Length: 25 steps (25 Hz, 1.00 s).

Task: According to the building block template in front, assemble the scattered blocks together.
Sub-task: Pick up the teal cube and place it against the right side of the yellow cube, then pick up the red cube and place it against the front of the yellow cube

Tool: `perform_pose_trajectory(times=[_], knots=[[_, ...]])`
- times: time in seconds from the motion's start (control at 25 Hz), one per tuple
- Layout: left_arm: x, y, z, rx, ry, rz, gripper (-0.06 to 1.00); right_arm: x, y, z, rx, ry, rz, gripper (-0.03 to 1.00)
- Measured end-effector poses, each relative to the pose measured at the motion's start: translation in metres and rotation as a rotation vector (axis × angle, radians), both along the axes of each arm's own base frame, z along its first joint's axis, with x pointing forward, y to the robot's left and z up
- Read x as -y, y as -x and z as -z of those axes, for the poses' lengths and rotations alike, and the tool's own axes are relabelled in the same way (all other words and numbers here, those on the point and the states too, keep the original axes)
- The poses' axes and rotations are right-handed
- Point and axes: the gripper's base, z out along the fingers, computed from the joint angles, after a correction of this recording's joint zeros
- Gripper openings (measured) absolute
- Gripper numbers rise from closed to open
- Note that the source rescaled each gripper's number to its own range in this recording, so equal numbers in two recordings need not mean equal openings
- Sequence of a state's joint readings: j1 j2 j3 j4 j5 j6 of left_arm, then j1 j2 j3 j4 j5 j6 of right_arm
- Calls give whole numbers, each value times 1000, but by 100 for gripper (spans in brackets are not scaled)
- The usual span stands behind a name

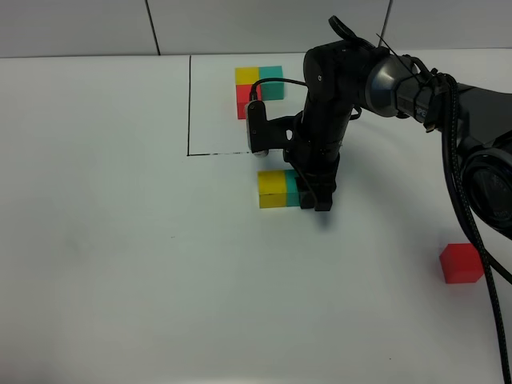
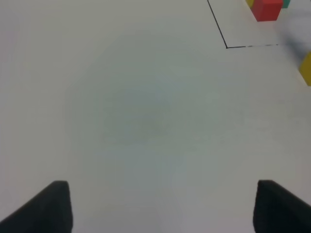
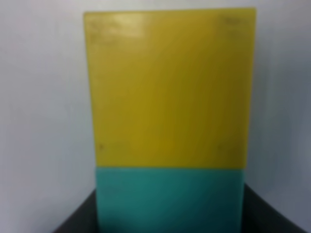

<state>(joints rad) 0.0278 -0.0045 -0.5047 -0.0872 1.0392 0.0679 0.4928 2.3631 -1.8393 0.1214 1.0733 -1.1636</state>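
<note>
The building block template is an L of yellow, teal and red cubes inside a thin black frame at the back centre. Its red cube also shows in the left wrist view. Of the scattered blocks, the yellow cube and the teal cube sit side by side, touching, just in front of the frame. The red cube lies alone at the right. My right gripper reaches across and is shut on the teal cube, which presses against the yellow cube. My left gripper is open and empty over bare table.
The black frame line runs along the template's left and front sides. The right arm and its cables stretch over the right part of the white table. A yellow cube edge shows in the left wrist view.
</note>
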Motion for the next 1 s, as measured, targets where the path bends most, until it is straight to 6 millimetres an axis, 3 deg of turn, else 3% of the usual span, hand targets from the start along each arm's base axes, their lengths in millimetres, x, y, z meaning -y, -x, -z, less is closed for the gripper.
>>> perform_pose_trajectory(times=[0.24, 0.48, 0.6, 0.72, 1.0], knots=[[0, 0, 0, 0, 0, 0, 70, 0, 0, 0, 5, -4, -1, 7], [0, 0, 0, 0, 0, 0, 70, 1, -2, -6, 28, -16, 11, 46], [0, 0, 0, 0, 0, 0, 70, 8, -6, -22, 54, -34, 81, 64], [0, 0, 0, 0, 0, 0, 70, 23, -9, -36, 44, -29, 176, 77], [0, 0, 0, 0, 0, 0, 70, 84, 5, -57, 59, -20, 529, 80]])
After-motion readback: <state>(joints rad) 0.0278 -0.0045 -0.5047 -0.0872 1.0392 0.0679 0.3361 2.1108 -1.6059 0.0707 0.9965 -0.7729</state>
